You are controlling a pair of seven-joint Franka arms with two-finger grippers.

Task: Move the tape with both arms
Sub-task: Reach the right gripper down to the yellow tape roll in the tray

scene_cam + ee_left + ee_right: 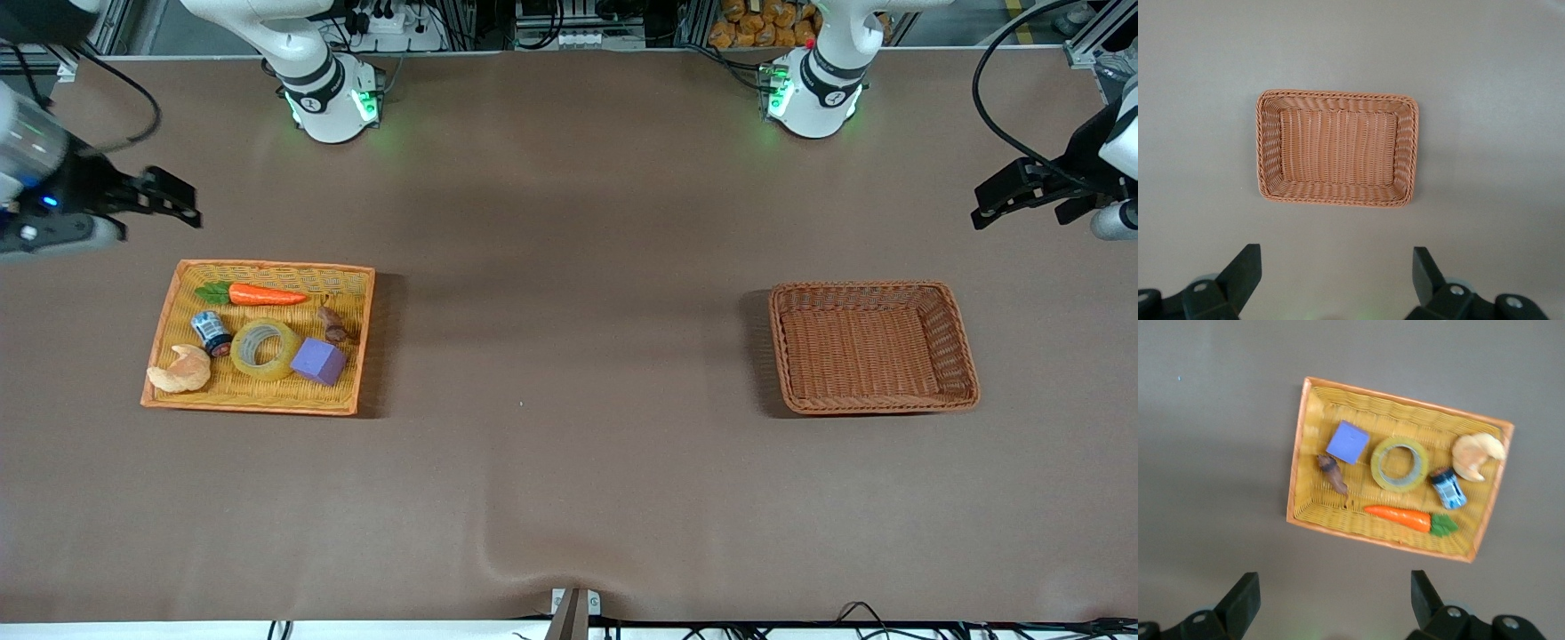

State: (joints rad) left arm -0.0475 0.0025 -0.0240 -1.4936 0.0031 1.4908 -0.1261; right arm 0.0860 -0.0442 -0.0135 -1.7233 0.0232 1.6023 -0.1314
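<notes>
Lying flat in the yellow tray point(160, 333) at the right arm's end of the table is one tape point(265, 349), between one blue-labelled jar point(212, 332) and one purple cube point(317, 361). The tray also holds one carrot point(258, 294), one croissant point(181, 371) and one small brown item point(332, 324). One brown wicker basket point(963, 356) sits at the left arm's end. Right gripper point(1331, 603) and left gripper point(1337, 283) hang spread wide, holding nothing.
</notes>
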